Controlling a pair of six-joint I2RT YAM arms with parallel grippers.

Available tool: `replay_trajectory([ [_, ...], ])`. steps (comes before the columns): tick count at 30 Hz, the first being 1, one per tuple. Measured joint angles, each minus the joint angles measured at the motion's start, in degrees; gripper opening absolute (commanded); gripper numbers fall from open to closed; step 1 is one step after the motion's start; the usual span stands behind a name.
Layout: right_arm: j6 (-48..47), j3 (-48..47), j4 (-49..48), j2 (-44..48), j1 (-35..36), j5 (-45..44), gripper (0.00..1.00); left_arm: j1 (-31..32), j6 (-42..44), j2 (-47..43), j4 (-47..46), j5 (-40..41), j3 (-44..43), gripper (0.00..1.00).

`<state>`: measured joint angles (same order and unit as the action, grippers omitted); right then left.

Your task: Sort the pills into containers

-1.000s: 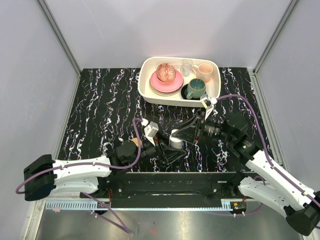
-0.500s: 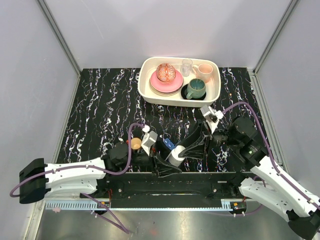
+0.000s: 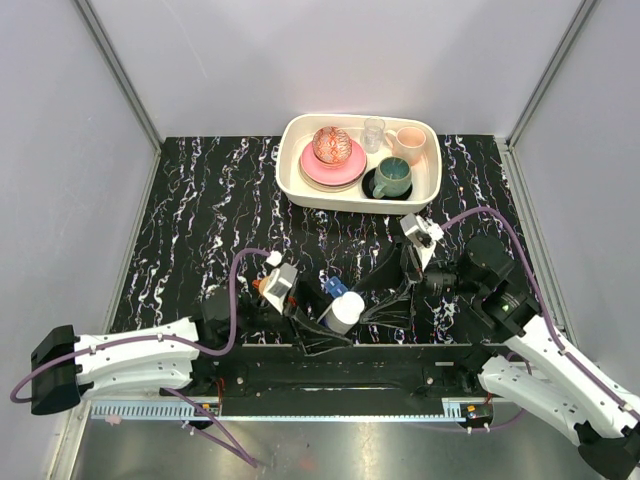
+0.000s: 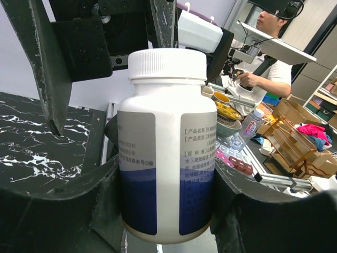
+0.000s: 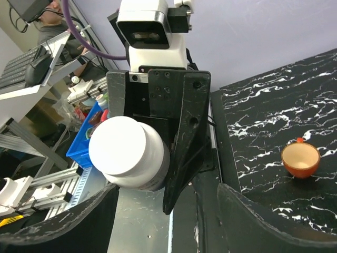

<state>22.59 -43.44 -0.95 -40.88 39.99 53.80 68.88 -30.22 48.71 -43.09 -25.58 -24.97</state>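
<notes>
A robotics lab: plain grey walls [image 3: 330,60] on aluminium posts [image 3: 115,70] enclose a black marbled table [image 3: 200,220], and beyond it are a person [image 4: 263,79], cardboard boxes [image 4: 295,113], a keyboard [image 5: 23,63] and a blue bin [image 5: 87,132]

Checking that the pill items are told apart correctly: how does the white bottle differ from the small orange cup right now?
The white bottle is held in the left claw; the orange cup stands free on the table. The bottle has its cap on; the cup is open and looks empty. The bottle is white with a printed label that turns blue lower down; the cup is plain orange. Both are small and round.
</notes>
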Motion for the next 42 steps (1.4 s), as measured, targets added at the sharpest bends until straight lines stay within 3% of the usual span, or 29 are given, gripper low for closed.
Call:
replay_trajectory([
  [4,-0.5,0.0,2.2,0.5,0.0,-2.2,0.82,-0.1,0.7,-0.5,1.5,1.0,0.0,0.0],
  [8,-0.9,-0.1,3.7,1.7,0.0,-7.2,0.85,0.0,1.4,-3.2,4.9,7.4,0.3,0.0],
  [15,4.8,-3.4,3.8,0.6,0.0,-21.6,0.85,0.1,0.8,-7.2,14.0,32.6,0.0,0.0],
  [20,10.7,-4.9,2.0,-3.3,0.0,-32.2,0.85,0.1,0.8,-1.5,21.9,41.4,-5.1,0.0],
  [30,16.1,-5.7,2.1,-9.7,0.0,-39.9,0.86,1.6,2.2,6.4,27.0,45.5,-12.9,0.0],
  [42,19.0,-5.7,1.0,-10.0,0.0,-39.9,0.71,2.1,2.3,10.0,27.2,45.8,-13.8,0.0],
])
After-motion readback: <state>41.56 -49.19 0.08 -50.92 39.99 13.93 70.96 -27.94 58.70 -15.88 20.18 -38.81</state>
